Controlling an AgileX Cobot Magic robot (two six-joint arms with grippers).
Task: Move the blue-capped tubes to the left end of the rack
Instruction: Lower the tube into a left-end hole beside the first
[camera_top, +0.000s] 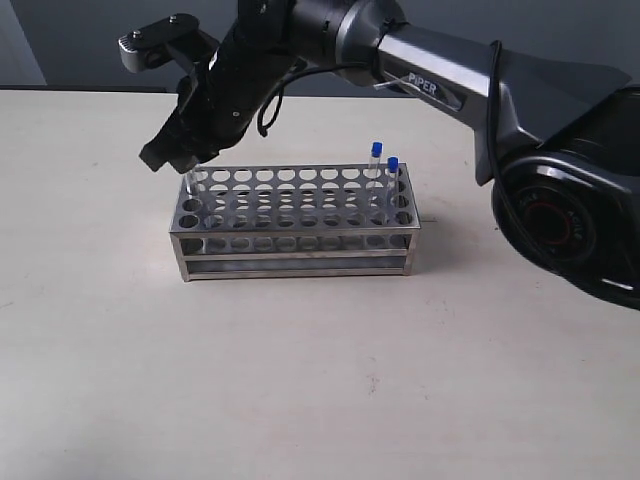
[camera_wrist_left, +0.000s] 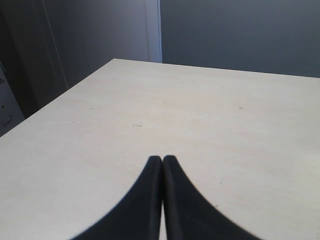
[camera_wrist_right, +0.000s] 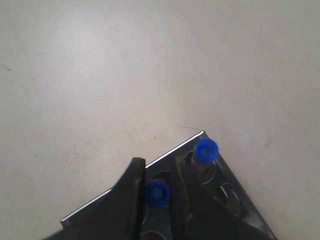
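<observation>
The shiny metal rack (camera_top: 300, 240) stands mid-table. Two blue-capped tubes (camera_top: 376, 150) (camera_top: 393, 163) stand upright in holes at its right end. My right gripper (camera_top: 185, 160) reaches across to the rack's left end and hides the caps there. In the right wrist view this gripper (camera_wrist_right: 157, 160) is closed around the cap of a blue-capped tube (camera_wrist_right: 157, 193) that stands in a hole. Another capped tube (camera_wrist_right: 206, 150) stands beside it in the hole by the rack's corner (camera_wrist_right: 200, 135). My left gripper (camera_wrist_left: 162, 159) is shut and empty over bare table, out of the exterior view.
The right arm's dark body (camera_top: 450, 85) stretches over the back of the rack from the right. Pale tabletop (camera_top: 300, 380) lies all around the rack. The table's far edge meets a dark wall (camera_wrist_left: 225, 30).
</observation>
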